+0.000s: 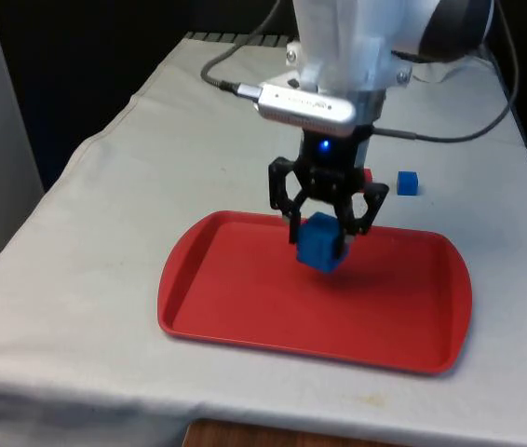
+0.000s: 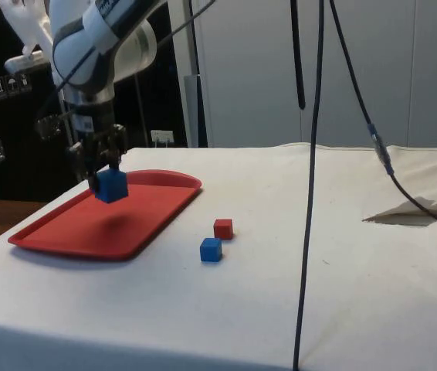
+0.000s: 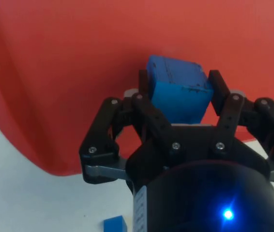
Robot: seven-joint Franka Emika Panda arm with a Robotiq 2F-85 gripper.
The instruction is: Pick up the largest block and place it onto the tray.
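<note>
A: Where does the claw (image 1: 319, 235) sit, and what is its state?

B: It hangs over the middle of the red tray (image 1: 245, 321), fingers pointing down and pinching the large blue block (image 1: 319, 244) between them. In the wrist view the two fingers (image 3: 220, 92) press against opposite faces of the block (image 3: 178, 92), with the tray's red floor (image 3: 69, 72) behind it.

A: Does the block touch the tray?

B: No. In the side view the block (image 2: 111, 186) is clear of the tray (image 2: 64, 232), held in the claw (image 2: 104, 178), and a shadow lies on the tray floor under it.

A: What else lies on the table (image 1: 133, 186)?

B: Two smaller cubes on the white cloth, off the tray. In the side view a small red cube (image 2: 223, 229) and a small blue cube (image 2: 211, 250) lie just beside each other, apart from the tray's rim. In the front view the small blue cube (image 1: 408, 183) sits beyond the tray's far edge, toward the front view's right; the red one (image 1: 367, 175) peeks out beside the claw.
</note>
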